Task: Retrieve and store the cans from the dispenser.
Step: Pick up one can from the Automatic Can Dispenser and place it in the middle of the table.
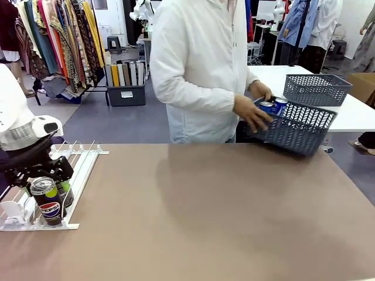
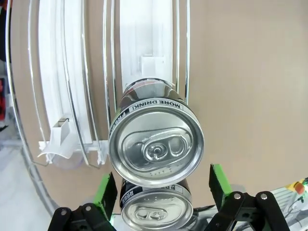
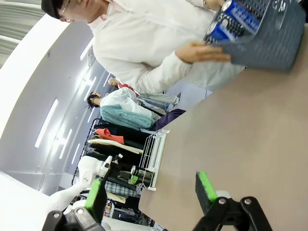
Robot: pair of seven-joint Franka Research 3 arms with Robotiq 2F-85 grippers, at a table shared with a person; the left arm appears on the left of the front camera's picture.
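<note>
At the lower left of the front view, the left gripper point(image 2: 162, 185) stands open, its pads flanking two cans point(image 2: 156, 147) in the dispenser point(image 1: 82, 170). The right gripper point(image 3: 150, 192) gapes empty above the table point(image 1: 205, 216). Upper right, a person's hand point(image 1: 252, 114) is at a grey basket point(image 1: 302, 129) holding blue cans point(image 1: 272, 107).

We've got a brown surface point(image 1: 234, 205) up front with grey floor point(image 1: 117, 126) behind it. Far left there's a clothes rack point(image 1: 58, 35) packed with garments. Next to it is a dark bin point(image 1: 126, 96) of upright boards, and a small stool point(image 1: 114, 42) sits further back. Far right we see a white surface point(image 1: 360, 117) and a cardboard box point(image 1: 364, 85). The right wrist view shows us long light strips point(image 3: 45, 122) overhead.
</note>
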